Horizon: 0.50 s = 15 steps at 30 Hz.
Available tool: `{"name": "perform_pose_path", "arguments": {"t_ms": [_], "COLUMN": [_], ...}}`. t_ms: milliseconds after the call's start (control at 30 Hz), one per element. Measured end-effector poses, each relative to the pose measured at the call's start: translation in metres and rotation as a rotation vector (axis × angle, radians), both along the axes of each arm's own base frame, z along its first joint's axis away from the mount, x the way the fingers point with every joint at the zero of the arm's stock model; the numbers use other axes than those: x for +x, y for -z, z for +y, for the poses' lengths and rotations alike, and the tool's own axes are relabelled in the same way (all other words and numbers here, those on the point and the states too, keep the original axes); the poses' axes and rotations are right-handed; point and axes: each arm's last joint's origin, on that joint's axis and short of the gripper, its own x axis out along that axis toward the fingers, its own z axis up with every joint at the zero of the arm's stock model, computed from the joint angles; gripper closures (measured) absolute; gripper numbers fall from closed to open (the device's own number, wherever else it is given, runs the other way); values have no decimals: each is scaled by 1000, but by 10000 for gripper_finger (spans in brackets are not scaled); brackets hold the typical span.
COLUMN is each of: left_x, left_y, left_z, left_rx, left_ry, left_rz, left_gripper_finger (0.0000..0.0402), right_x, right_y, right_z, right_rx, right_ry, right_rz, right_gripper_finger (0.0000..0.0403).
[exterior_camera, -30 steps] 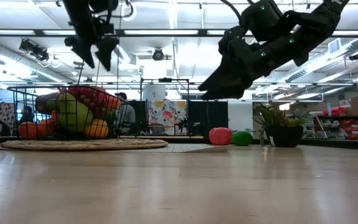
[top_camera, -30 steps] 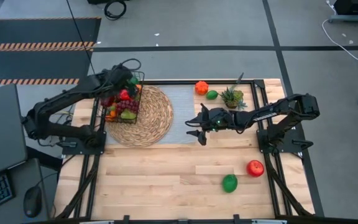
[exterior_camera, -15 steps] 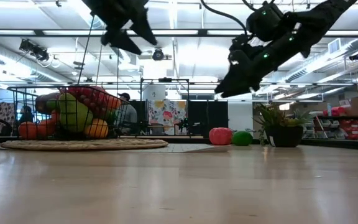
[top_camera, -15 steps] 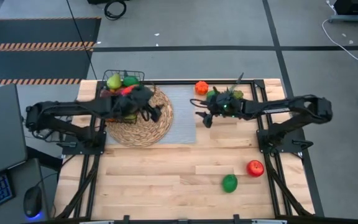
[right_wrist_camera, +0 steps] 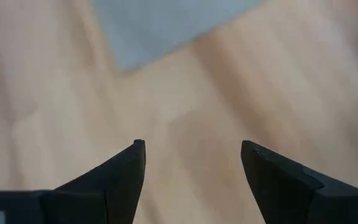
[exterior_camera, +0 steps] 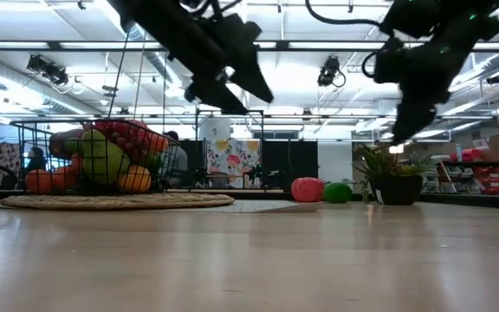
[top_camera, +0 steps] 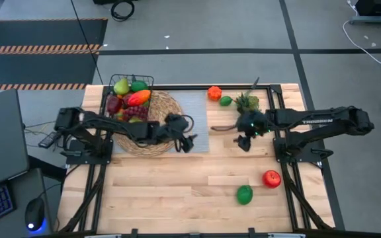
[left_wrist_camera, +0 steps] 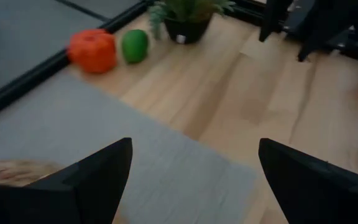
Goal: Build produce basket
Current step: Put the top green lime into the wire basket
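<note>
Both my claws hang wide apart and hold nothing: left gripper (top_camera: 189, 144) over the grey mat's (top_camera: 194, 106) edge, right gripper (top_camera: 242, 142) above bare wood. Produce fills the basket (top_camera: 127, 104); an apple (top_camera: 272, 178) and lime (top_camera: 244, 194) lie loose.

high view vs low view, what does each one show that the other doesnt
Only the high view shows the red apple and green lime on the wood near the front edge, and the grey cloth. Only the low view shows the room behind the table, with ceiling lights and shelves. Both show the basket full of produce on the round straw mat, the orange fruit, the potted plant, and the open, empty left gripper and right gripper.
</note>
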Motion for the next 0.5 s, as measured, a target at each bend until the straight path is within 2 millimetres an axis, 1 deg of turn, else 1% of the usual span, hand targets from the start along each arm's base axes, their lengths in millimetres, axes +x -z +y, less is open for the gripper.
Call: {"name": "perform_pose_path", "arguments": {"t_ms": [133,233,300,400,500], "left_x": [12,18,22,29,34], "left_y": [12,18,18,17,16], "left_z": [-12,-22,-32,-51,-72], "left_rx": [-21,-39,-57,-105,-147], "left_ry": [57,107,156,260,341], "left_rz": [-29,-56,-104,-202,-311], "left_gripper_finger": [45,45,45,45,45], "right_x": [-5,-4,-5,-11,-21], "right_y": [-6,-13,-17,-23,-29], "right_z": [24,42,51,59,58], "right_rx": [90,165,206,212,127], "right_ry": [-56,-131,-151,-94,16], "right_rz": [87,86,91,149,223], "right_gripper_finger": [135,135,135,135,135]}}
